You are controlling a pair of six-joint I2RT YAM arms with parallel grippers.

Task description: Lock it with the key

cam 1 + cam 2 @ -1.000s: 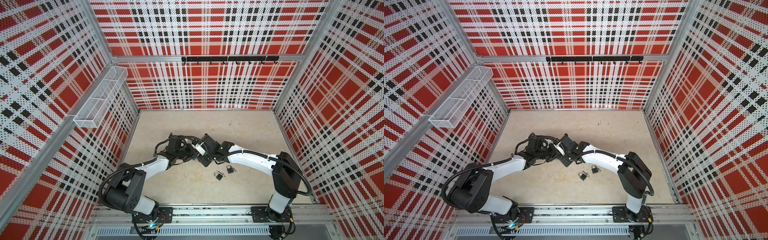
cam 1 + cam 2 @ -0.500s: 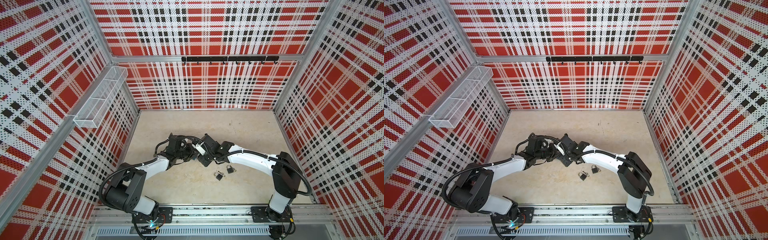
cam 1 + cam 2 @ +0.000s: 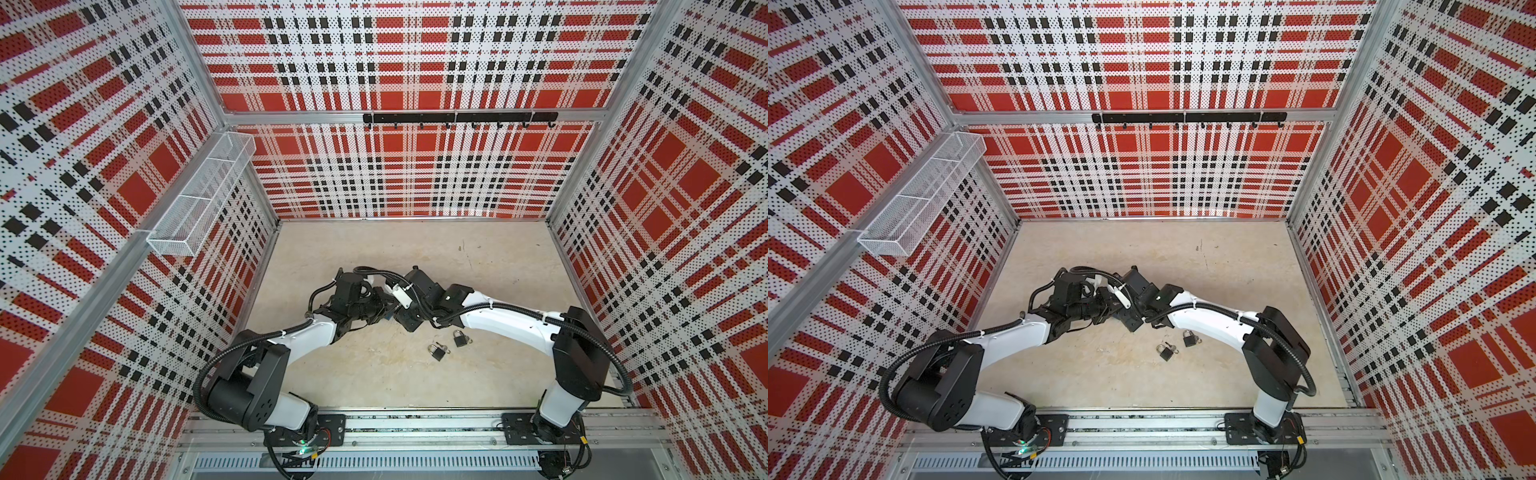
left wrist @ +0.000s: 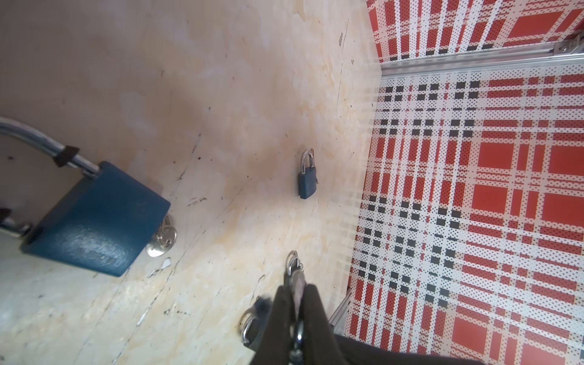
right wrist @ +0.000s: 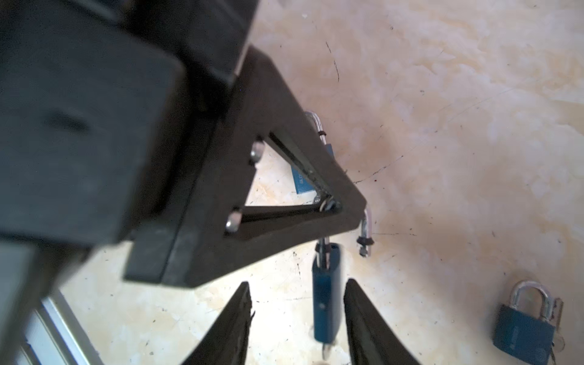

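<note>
right pincer [image 5: 297, 282]: reaching from 3 o'clock, fingers spread wide, gripping nothing | small blue padlock with silver shackle [image 5: 327, 297]: mid-counter, between those fingers, touching neither; long axis along them, shackle pointing away from right wrist, one leg free | left pincer [image 4: 297, 289]: reaching from 9 o'clock, clamped on shackle

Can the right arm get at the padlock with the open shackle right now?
Probably yes: the right gripper has its jaws open on either side of the padlock, with nothing between. Only the left gripper crowds its shackle.
</note>
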